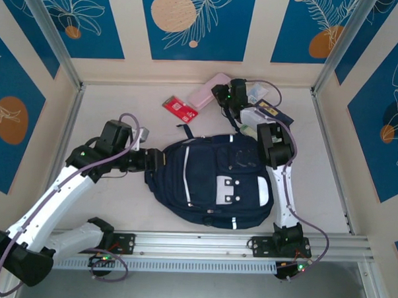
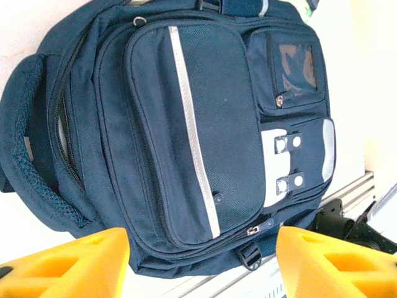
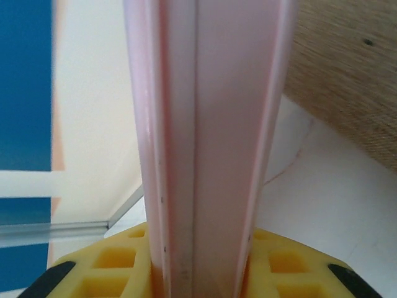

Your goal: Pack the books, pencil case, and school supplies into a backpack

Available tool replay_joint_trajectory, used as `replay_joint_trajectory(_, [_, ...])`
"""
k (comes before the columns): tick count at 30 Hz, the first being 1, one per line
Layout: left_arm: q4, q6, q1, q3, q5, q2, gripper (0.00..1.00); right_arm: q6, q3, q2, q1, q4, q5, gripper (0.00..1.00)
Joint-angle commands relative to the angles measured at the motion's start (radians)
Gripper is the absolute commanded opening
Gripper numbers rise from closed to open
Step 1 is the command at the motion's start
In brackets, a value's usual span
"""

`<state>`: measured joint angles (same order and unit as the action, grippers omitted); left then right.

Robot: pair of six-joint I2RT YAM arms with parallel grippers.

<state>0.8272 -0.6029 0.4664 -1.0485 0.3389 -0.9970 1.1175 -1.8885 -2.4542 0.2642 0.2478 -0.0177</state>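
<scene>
The dark navy backpack (image 1: 211, 182) lies flat in the middle of the table, its white-striped front pocket (image 2: 192, 130) facing up. My left gripper (image 1: 155, 163) hovers at its left edge, open, with the yellow fingers (image 2: 74, 261) wide apart and nothing between them. At the back, my right gripper (image 1: 221, 94) is shut on the middle of the pale pink pencil case (image 1: 208, 90); the case (image 3: 205, 124) stands clamped between both yellow pads (image 3: 99, 267). A small red book (image 1: 179, 107) lies left of it, and a navy book (image 1: 278, 114) lies to the right, partly hidden by the right arm.
Cream walls with blue panels close in the table at the back and both sides. A metal rail (image 1: 215, 242) runs along the near edge. A tan woven surface (image 3: 347, 81) sits close on the right of the pencil case. Bare tabletop lies left of the red book.
</scene>
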Motion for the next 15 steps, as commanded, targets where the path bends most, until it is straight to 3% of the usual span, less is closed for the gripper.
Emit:
replay_joint_trajectory(1, [0.037, -0.020, -0.010, -0.053, -0.031, 0.034, 0.65, -0.128, 0.037, 0.208, -0.022, 0.000, -0.061, 0.15])
replay_joint_trajectory(10, [0.023, -0.088, -0.012, -0.065, -0.020, 0.063, 0.67, -0.372, 0.308, 0.646, -0.036, -0.255, -0.050, 0.13])
replay_joint_trajectory(15, [-0.075, -0.150, -0.012, -0.048, 0.021, 0.069, 0.71, -0.321, 0.559, 0.937, -0.032, -0.284, -0.071, 0.13])
